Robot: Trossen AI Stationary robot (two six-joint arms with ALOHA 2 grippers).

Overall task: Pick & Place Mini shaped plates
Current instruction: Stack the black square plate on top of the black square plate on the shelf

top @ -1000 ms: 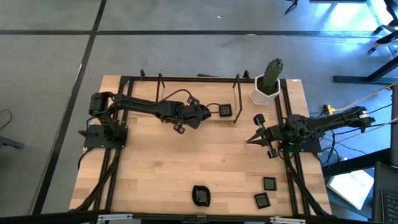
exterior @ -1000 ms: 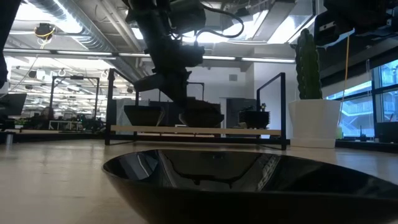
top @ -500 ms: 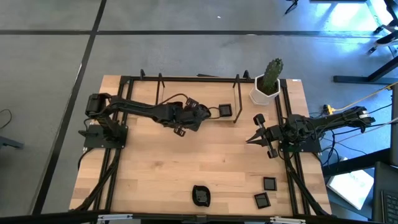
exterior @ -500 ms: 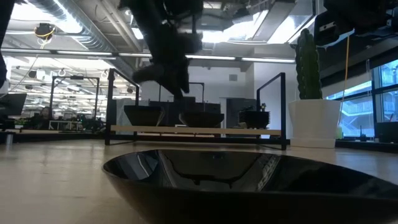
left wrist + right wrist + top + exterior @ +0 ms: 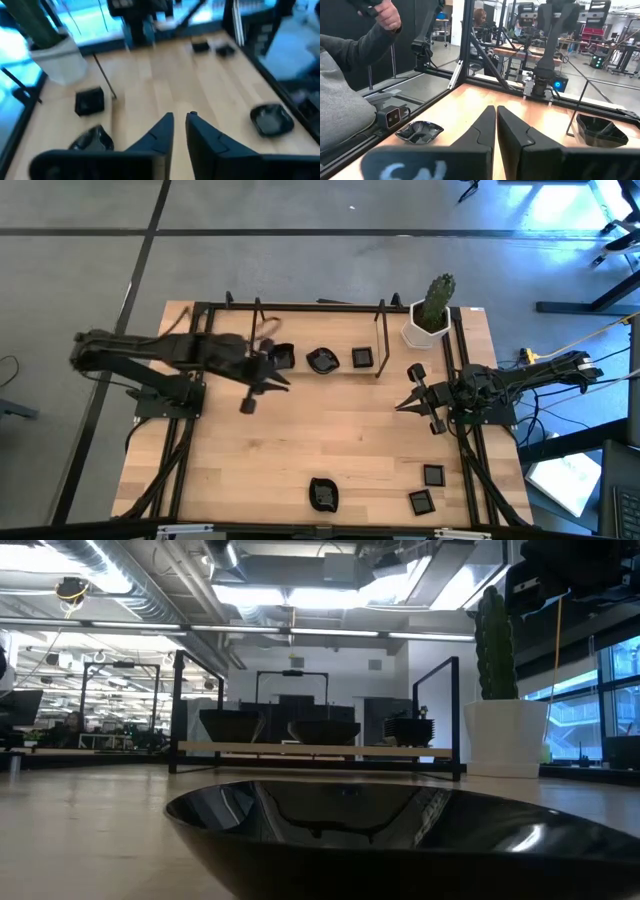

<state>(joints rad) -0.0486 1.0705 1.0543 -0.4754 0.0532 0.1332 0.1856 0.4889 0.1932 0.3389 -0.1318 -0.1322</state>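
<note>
Three glossy black mini plates stand in a row near the table's far edge: a wavy one (image 5: 283, 358), a leaf-like one (image 5: 321, 360) and a squarish one (image 5: 362, 358). A rounded plate (image 5: 322, 493) and two small square plates (image 5: 432, 475) (image 5: 421, 501) lie near the front edge. My left gripper (image 5: 288, 384) hovers just near-left of the row, empty, with a narrow gap between its fingers (image 5: 180, 119). My right gripper (image 5: 399, 406) is shut and empty at the right, in front of its base.
A white pot with a green cactus (image 5: 430, 315) stands at the far right corner. A black metal frame (image 5: 300, 307) runs along the far edge and both sides. A person's sleeve (image 5: 350, 100) shows beyond the table's near side. Bare wood (image 5: 330, 430) lies mid-table.
My left gripper has risen off the leaf-like plate in the far row and drawn back toward the table's left edge. The plate stays in the row, and the wavy plate beside it now shows.
</note>
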